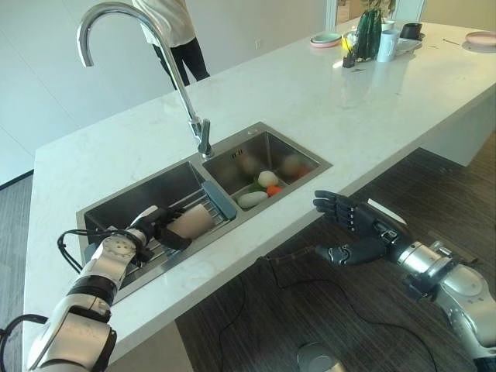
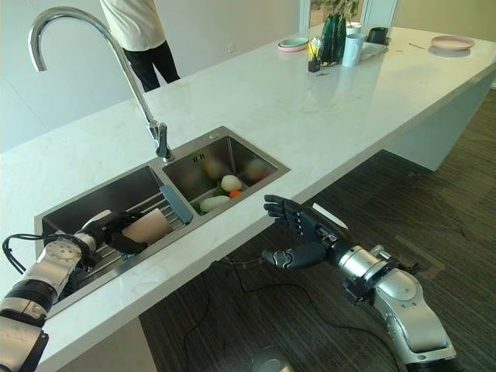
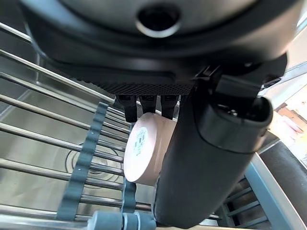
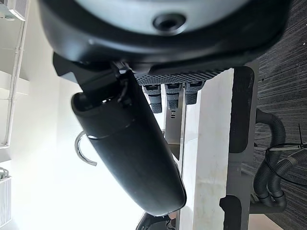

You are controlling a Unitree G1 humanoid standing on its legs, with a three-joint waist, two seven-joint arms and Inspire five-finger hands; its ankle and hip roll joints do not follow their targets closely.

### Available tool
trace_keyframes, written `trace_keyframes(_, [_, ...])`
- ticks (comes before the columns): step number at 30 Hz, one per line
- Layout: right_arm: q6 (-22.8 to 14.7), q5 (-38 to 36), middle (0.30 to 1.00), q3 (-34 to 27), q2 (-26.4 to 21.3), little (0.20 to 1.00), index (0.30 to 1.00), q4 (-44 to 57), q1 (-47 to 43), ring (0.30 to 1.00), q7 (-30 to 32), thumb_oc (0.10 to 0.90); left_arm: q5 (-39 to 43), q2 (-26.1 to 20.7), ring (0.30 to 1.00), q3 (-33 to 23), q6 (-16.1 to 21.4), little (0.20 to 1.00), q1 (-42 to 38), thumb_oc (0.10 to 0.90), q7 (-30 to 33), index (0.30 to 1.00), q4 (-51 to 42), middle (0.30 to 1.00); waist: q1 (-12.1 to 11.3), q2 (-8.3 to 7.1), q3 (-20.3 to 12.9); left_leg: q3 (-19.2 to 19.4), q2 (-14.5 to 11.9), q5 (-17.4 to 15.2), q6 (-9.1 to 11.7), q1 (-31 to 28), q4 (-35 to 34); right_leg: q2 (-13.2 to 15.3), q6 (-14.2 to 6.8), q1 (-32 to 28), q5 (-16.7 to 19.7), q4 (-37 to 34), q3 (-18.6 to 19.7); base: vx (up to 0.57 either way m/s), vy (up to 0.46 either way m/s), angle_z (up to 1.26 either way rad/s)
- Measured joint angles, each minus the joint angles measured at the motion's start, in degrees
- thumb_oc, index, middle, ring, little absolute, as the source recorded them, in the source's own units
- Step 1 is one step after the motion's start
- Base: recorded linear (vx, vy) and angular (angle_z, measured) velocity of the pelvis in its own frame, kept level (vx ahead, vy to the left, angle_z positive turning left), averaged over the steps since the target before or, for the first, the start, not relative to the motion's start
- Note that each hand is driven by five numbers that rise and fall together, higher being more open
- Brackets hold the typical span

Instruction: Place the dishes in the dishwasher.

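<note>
In the left sink basin, the left hand (image 1: 159,225) is about to grip a pale cup (image 1: 191,221) lying on the wire rack (image 3: 57,158), so loading looks barely begun, while the right hand (image 1: 350,221) hangs relaxed near the counter's (image 1: 325,101) front edge.

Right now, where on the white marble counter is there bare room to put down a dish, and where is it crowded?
The white marble counter is bare between the curved steel faucet and the far cluster around the dark green bottle. Crowded: the right steel sink basin holds vegetables; in the left basin, the left hand is about to grip a beige cup on the wire rack.
</note>
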State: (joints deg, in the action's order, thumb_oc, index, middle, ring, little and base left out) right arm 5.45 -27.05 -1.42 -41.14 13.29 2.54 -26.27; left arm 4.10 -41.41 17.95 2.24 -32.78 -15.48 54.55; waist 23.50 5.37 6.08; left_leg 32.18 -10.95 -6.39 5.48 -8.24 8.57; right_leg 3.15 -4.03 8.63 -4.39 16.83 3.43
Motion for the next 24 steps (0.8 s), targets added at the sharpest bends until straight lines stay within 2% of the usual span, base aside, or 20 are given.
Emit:
trace_keyframes(4, [0.0, -0.01, 0.9, -0.08, -0.04, 0.9, 0.9, 0.0, 0.06, 0.9, 0.0, 0.8, 0.0, 0.08, 0.3, -0.92, -0.96, 0.3, 0.01, 0.4, 0.0, 0.3, 0.24, 0.3, -0.1, 0.0, 0.0, 0.0, -0.02, 0.0, 0.0, 0.01, 0.01, 0.01, 0.05, 0.05, 0.04, 0.02, -0.01, -0.04, -0.025, 0.0])
trace_keyframes(19, [0.0, 0.0, 0.9, -0.09, -0.07, 0.9, 0.9, 0.0, 0.07, 0.9, 0.1, 0.8, -0.03, 0.08, 0.3, -1.06, -0.98, 0.3, 0.01, 0.4, -0.14, 0.3, 0.56, 0.3, -0.26, 0.05, -0.04, -0.11, -0.08, 0.03, 0.02, 0.01, 0.09, 0.13, 0.08, 0.04, 0.02, 0.24, -0.28, -0.03, -0.017, 0.01])
trace_keyframes(24, [-0.01, 0.0, 0.9, -0.07, 0.09, 0.9, 0.9, -0.02, 0.07, 0.9, 0.64, 0.8, -0.3, 0.18, 0.3, -1.06, 0.18, 0.3, 0.3, 0.4, 1.1, 0.3, 0.54, 0.3, -0.27, 0.07, -0.05, -0.33, -0.19, 0.13, 0.14, 0.03, 0.08, 0.21, 0.21, -0.02, -0.09, 0.45, -0.68, -0.02, -0.041, 0.03])
